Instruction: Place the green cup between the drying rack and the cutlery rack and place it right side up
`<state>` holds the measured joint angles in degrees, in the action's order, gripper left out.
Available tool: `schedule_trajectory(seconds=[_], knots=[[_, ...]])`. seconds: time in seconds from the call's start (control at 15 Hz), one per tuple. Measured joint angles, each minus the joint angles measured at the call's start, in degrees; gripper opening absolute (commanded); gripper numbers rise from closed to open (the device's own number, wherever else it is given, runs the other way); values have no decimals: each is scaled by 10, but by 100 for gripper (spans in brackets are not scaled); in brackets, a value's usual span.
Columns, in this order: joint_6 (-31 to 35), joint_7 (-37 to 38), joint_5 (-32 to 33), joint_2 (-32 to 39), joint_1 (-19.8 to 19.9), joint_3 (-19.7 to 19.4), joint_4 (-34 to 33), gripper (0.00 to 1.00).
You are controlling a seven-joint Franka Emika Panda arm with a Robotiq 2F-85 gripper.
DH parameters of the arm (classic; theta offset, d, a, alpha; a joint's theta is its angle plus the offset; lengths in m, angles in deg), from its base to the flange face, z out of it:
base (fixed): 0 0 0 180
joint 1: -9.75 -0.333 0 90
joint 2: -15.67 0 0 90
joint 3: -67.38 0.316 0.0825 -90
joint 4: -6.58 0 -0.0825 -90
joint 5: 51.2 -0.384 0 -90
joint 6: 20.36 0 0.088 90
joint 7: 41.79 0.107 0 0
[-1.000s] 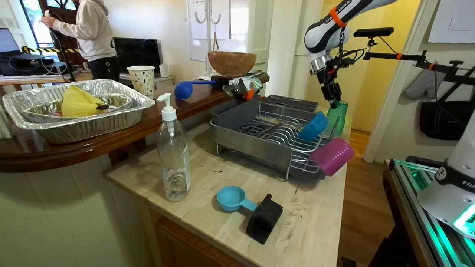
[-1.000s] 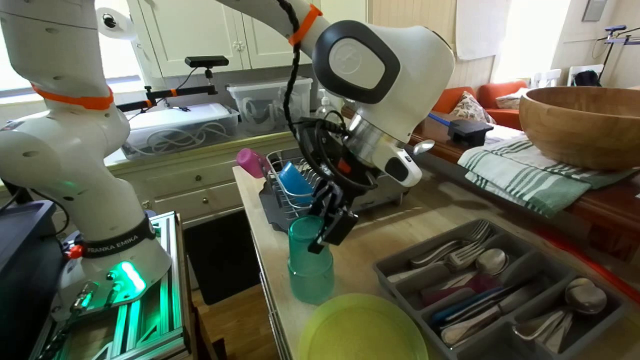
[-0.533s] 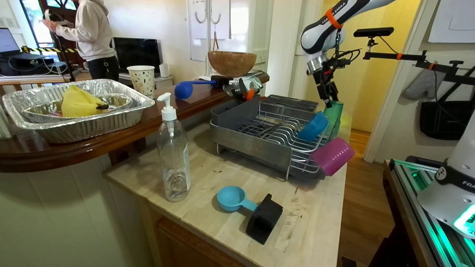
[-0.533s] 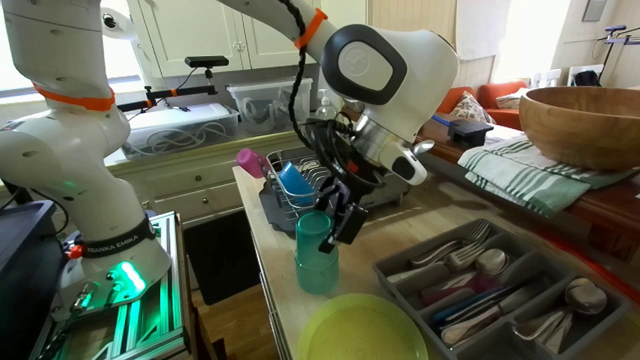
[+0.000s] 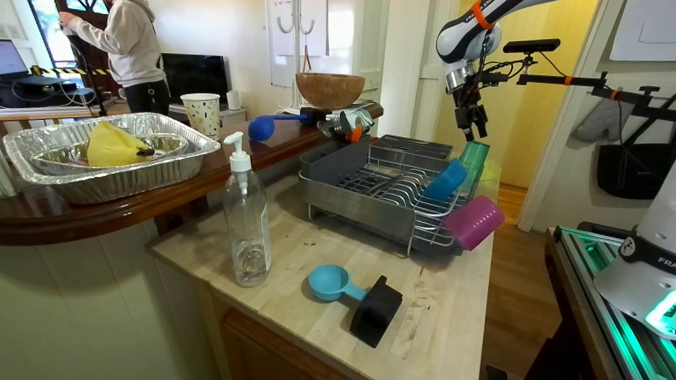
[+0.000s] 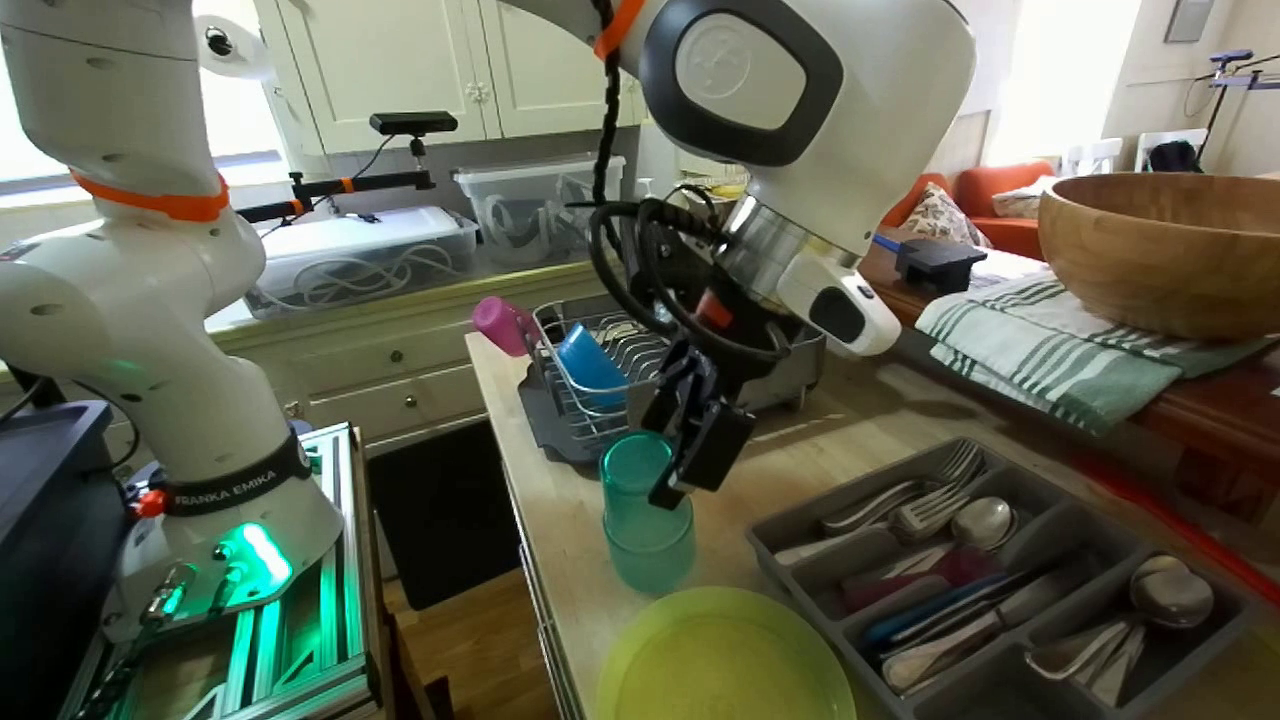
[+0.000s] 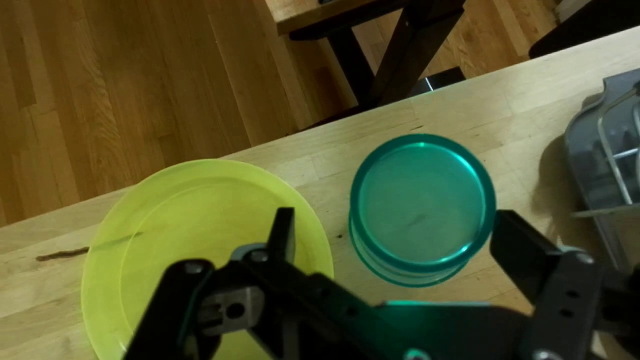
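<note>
green cup (image 6: 650, 548): narrower end up, beside the robot-side edge of the countertop (image 7: 505, 107), between drying rack (image 5: 359, 211) and yellow plate (image 7: 150, 240) | gripper (image 7: 393, 220): fingers spread in wrist view, near cup's top, contact unclear | cutlery rack (image 6: 990, 690): in both exterior views, not wrist, inward from that edge

We see the tumbler (image 7: 421, 200) in translucent teal-green and the plate (image 7: 200, 210) in plain yellow-green. Then we note 2 stronger colours: the magenta cup (image 5: 473, 223) and the blue cup (image 5: 446, 180). The gripper (image 5: 476, 135) is black. The dish rack (image 5: 359, 207) is silver and grey, the cutlery tray (image 6: 1010, 690) plain grey. The towel (image 6: 1085, 350) has green stripes on white, and the paper cup (image 5: 203, 117) has tan and dark speckles on white.
</note>
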<state>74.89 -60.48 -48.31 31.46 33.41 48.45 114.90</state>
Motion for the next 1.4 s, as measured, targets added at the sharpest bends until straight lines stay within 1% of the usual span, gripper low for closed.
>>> schedule_trajectory(seconds=[0.27,0.6,0.93,1.13,1.4], knots=[[-1,20,-11,3,3,3,-5,100],[-1,66,-35,12,3,8,-17,100],[-1,146,-85,30,7,1,-40,100],[-1,196,-111,47,16,-7,-53,100],[-10,242,-135,69,32,-17,-67,100]])
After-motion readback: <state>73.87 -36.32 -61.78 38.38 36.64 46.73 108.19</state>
